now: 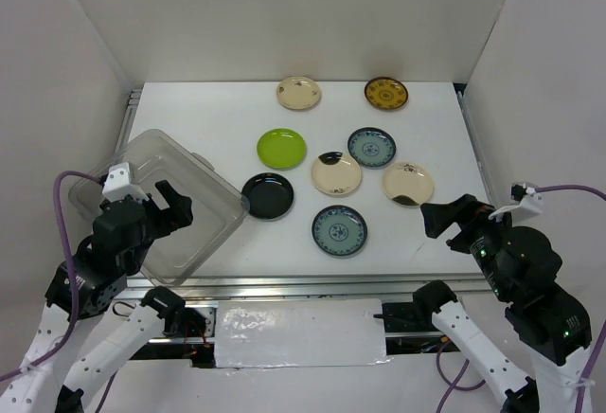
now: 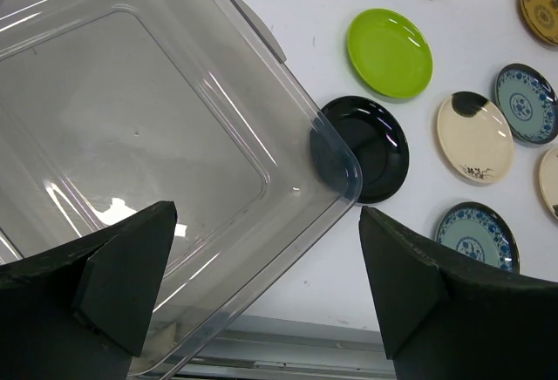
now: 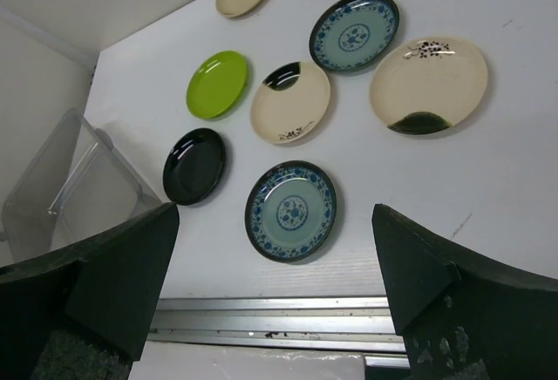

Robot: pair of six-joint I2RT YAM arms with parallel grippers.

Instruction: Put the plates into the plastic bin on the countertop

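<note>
Several small plates lie spread on the white countertop (image 1: 227, 115): cream ones (image 1: 298, 92) (image 1: 336, 173) (image 1: 408, 184), a mustard-brown one (image 1: 386, 93), a lime green one (image 1: 281, 148), two teal-blue ones (image 1: 371, 147) (image 1: 339, 230) and a black one (image 1: 268, 195). The clear plastic bin (image 1: 208, 228) stands at the front left, holding no plates, its corner over the black plate's (image 2: 370, 145) rim. My left gripper (image 2: 266, 284) hangs open above the bin. Open and holding nothing, my right gripper (image 3: 275, 284) hovers at the front right, to the right of the nearer teal plate (image 3: 290, 212).
A metal rail (image 3: 279, 328) runs along the countertop's near edge, with more rail down both sides. White walls close in the back and both sides. A purple cable (image 1: 62, 224) loops off the left arm.
</note>
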